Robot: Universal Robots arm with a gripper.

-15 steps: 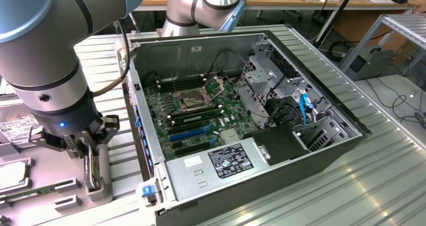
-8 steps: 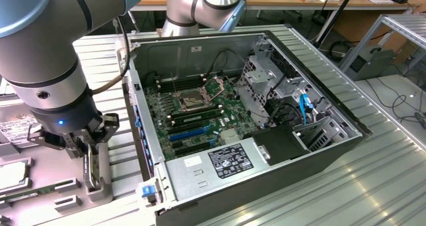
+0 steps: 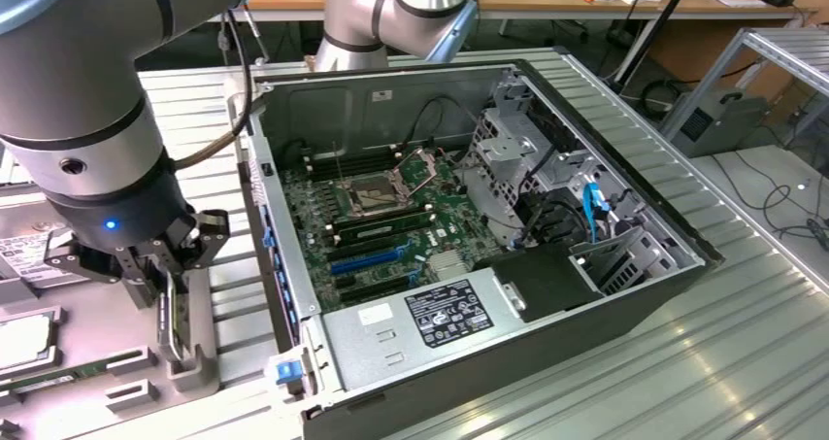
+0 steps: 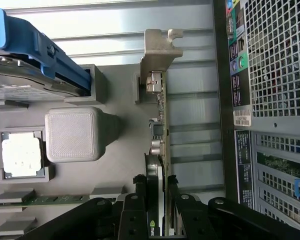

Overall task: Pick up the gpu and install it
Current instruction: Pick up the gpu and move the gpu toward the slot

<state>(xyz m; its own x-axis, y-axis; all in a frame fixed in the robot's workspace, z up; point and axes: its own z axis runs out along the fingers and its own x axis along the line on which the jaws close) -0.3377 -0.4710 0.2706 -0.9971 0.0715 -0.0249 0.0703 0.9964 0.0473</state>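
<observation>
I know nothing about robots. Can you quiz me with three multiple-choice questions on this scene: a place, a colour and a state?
1. Where is the gpu? A on a shelf B in the grey tray C on the floor
2. The light on the arm is: A red B blue C green
3. The computer case is: A open B closed C upside down
Answers: B, it stands on edge in the tray; B, a blue dot glows; A, the motherboard shows.

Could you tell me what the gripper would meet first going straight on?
The gripper would meet the gpu first, already between its jaws; beyond it, probably the grey holder.
</observation>
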